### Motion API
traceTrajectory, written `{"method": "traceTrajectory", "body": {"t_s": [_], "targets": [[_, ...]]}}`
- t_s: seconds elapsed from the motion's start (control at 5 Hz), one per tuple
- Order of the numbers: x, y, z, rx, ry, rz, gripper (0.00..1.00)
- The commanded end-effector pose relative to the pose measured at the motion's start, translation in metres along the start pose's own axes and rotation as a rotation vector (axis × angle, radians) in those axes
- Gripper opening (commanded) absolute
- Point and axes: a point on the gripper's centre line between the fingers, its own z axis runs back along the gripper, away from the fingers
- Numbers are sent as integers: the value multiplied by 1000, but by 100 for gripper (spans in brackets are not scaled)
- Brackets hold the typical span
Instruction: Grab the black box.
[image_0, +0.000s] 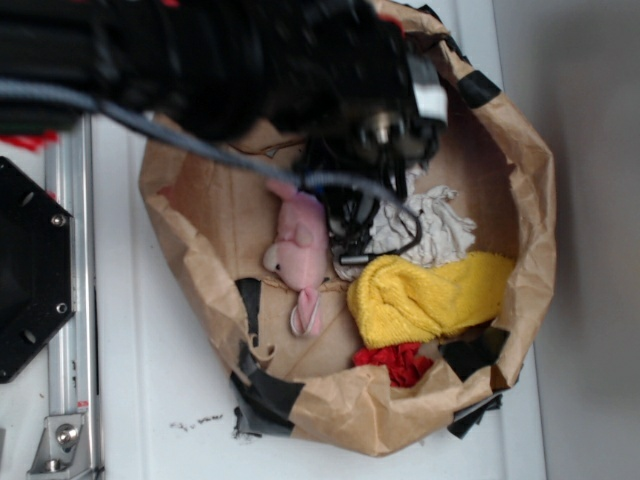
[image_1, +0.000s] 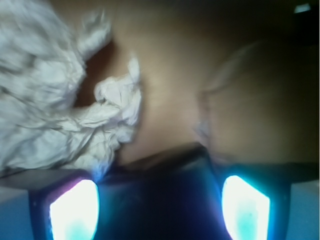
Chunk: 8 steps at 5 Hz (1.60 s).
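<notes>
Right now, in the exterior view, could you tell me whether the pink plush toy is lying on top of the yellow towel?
No. The pink plush toy lies on the brown paper, beside the yellow towel.

Brown paper nest (image_0: 525, 200): creased, matt kraft, patched with glossy black tape strips (image_0: 268, 395); worktop (image_0: 160, 380) smooth white, rail (image_0: 72, 300) beside it brushed bare metal. Inside it: pink toy (image_0: 300, 250) is soft plush, yellow cloth (image_0: 430, 295) thick looped terry, red cloth (image_0: 392, 360) fuzzy, white rag (image_1: 45, 100) thin and crumpled. In the wrist view, the black box (image_1: 160, 200) looks smooth, dark and glossy between two glowing pads (image_1: 74, 210), though it's blurred.
</notes>
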Motion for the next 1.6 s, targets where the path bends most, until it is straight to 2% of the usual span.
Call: {"method": "traceTrajectory", "body": {"t_s": [0.0,0.4,0.6,1.0,1.2,1.4], "targets": [[5,-28,-39,38,43,-77,100],[-1,-19,-31,24,14,-53,100],[2,-15,-22,28,2,-77,0],[4,-23,76,20,-133,-56,0],[-24,-39,129,-16,-99,2,0],[-35,-47,182,-73,-80,2,0]]}}
